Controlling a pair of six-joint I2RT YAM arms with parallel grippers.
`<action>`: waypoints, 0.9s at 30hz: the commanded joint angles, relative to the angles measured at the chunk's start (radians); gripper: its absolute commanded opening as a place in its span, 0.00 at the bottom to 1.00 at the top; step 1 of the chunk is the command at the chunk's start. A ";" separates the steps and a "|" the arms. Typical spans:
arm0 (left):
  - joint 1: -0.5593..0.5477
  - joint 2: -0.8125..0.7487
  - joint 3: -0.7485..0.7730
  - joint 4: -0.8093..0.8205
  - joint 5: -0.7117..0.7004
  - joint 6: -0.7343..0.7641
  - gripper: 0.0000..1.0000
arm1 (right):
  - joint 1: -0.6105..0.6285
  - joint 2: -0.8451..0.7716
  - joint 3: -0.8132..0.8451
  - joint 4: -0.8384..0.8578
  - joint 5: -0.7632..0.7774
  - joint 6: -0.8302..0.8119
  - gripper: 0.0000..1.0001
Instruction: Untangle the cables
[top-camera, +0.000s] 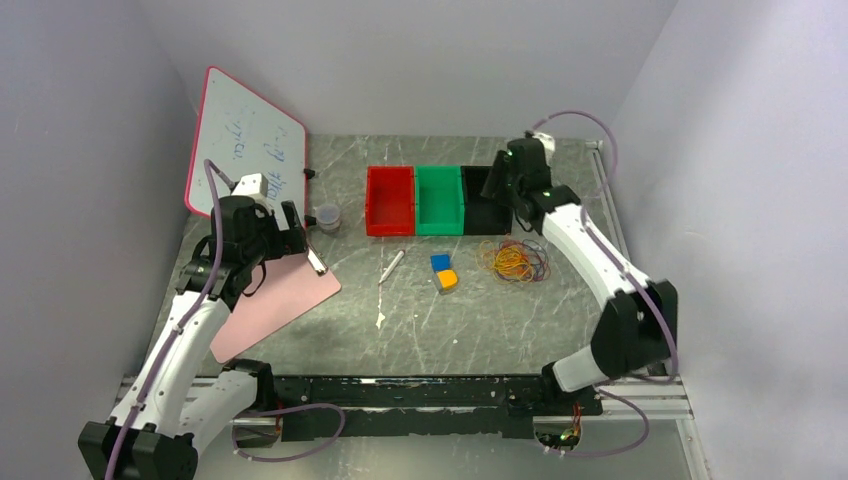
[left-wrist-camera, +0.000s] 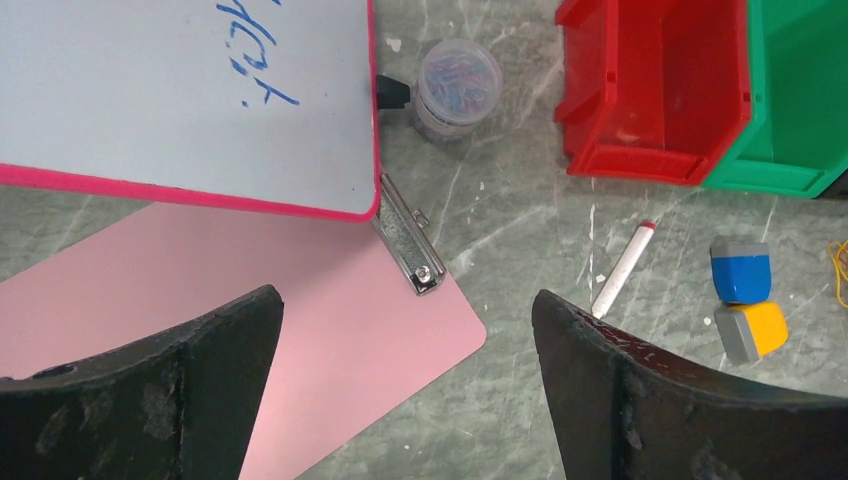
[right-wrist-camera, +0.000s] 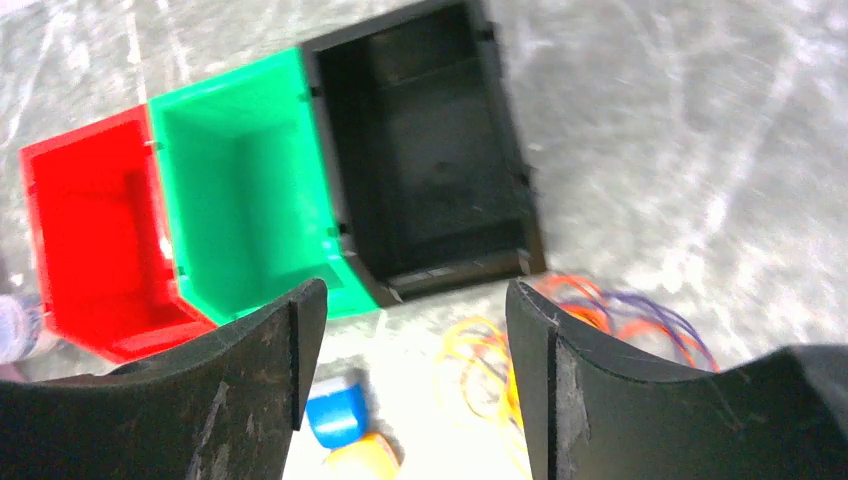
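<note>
Your left gripper (left-wrist-camera: 405, 308) hangs above the clip end of the pink clipboard (left-wrist-camera: 330, 340), jaws wide apart. Your right gripper (right-wrist-camera: 413, 295) is up by the black bin (right-wrist-camera: 425, 150), jaws spread too. The cables (top-camera: 513, 262) lie in one tangled heap on the table (top-camera: 480, 320), just in front of the black bin and right of the blue block (top-camera: 440, 262) and orange block (top-camera: 448, 281).

Only the top view shows the whole heap. The right wrist view shows part of it, blurred: yellow, orange and purple loops beside the right finger. The left wrist view catches one yellow sliver at its right edge. It does show the jar of clips (left-wrist-camera: 458, 85), the whiteboard (left-wrist-camera: 180, 90) and the white marker (left-wrist-camera: 625, 268) sharply.
</note>
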 joint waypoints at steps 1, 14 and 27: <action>-0.007 -0.036 0.027 0.042 -0.043 -0.018 0.99 | -0.017 -0.143 -0.114 -0.142 0.182 0.118 0.70; -0.006 -0.041 -0.008 0.031 0.018 -0.037 0.99 | -0.261 -0.075 -0.236 -0.089 0.036 0.089 0.75; -0.007 -0.089 -0.002 -0.021 0.037 -0.020 0.99 | -0.266 0.052 -0.255 -0.043 -0.012 0.096 0.70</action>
